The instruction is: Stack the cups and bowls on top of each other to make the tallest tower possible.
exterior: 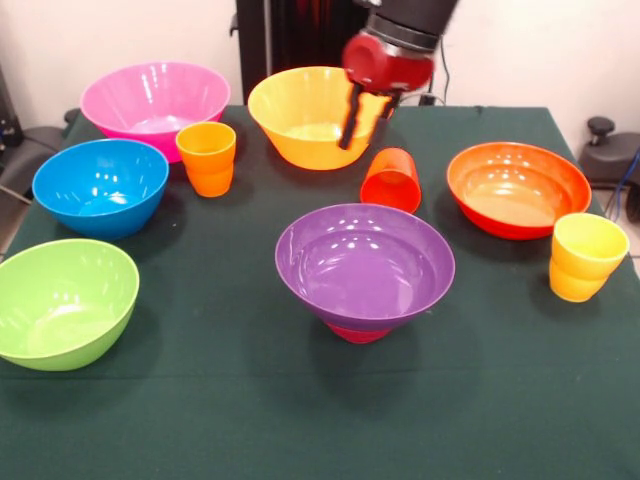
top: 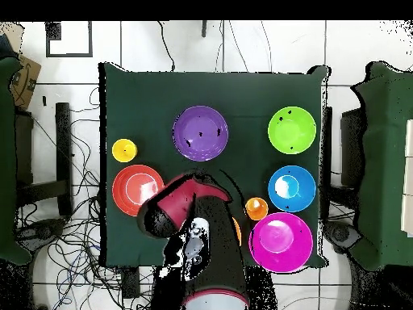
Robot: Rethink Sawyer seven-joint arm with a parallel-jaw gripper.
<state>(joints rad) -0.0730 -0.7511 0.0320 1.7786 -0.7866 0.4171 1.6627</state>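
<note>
My gripper [exterior: 366, 115] hangs open and empty in front of the yellow bowl [exterior: 300, 120], just above the plain red-orange cup [exterior: 391, 182], which lies tipped over. The purple bowl [exterior: 365, 265] rests on a small red bowl [exterior: 357, 332] at the table's middle, making a low tower. Pink [exterior: 155, 100], blue [exterior: 100, 187] and green [exterior: 62, 300] bowls line the left side. An orange ribbed cup [exterior: 207, 158] stands between the pink and blue bowls. The orange-red bowl [exterior: 518, 188] and yellow cup [exterior: 585, 257] sit at the right. In the overhead view the arm [top: 193, 226] hides the red-orange cup and most of the yellow bowl.
Everything stands on a dark green cloth [exterior: 250, 410], with open cloth along the front edge. Cables and chairs surround the table [top: 129, 89] in the overhead view. The purple bowl [top: 200, 133] and green bowl [top: 292, 129] lie farthest from the robot's base.
</note>
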